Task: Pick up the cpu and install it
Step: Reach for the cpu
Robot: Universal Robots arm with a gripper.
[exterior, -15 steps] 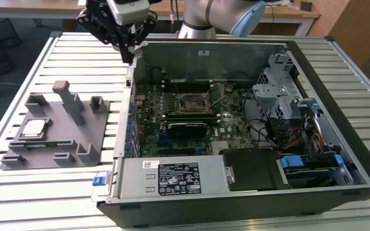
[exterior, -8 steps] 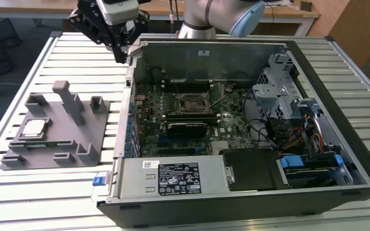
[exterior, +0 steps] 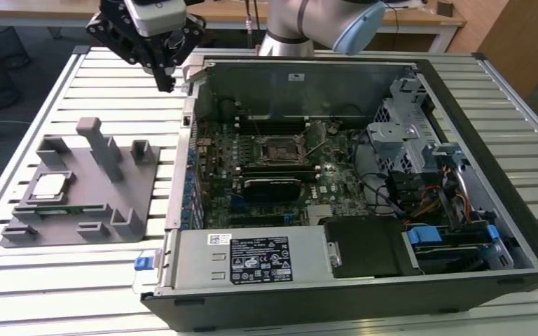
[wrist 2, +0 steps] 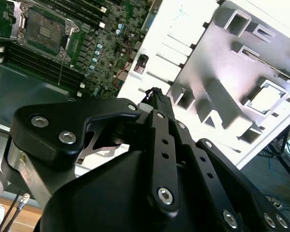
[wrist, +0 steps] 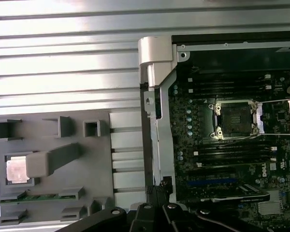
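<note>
The cpu [exterior: 47, 185], a small silver-grey square chip, lies flat in a recess of the grey plastic tray [exterior: 129, 178] on the exterior view's left. Both wrist views show the cpu [wrist 2: 267, 96] [wrist: 17, 170] in its recess. My gripper [exterior: 164, 82] hangs high above the table, between the tray and the back corner of the open computer case, far from the chip. Its black fingers [wrist 2: 154, 94] meet at the tips with nothing between them. The open cpu socket [exterior: 277, 149] [wrist: 234, 119] sits mid-motherboard, its metal frame lifted.
A green memory stick [exterior: 59, 208] lies in the tray in front of the cpu. Tall posts [exterior: 96, 140] rise from the tray. The case walls [exterior: 190, 133], drive cage [exterior: 409, 140] and power supply [exterior: 250, 259] surround the board. The table is slatted metal.
</note>
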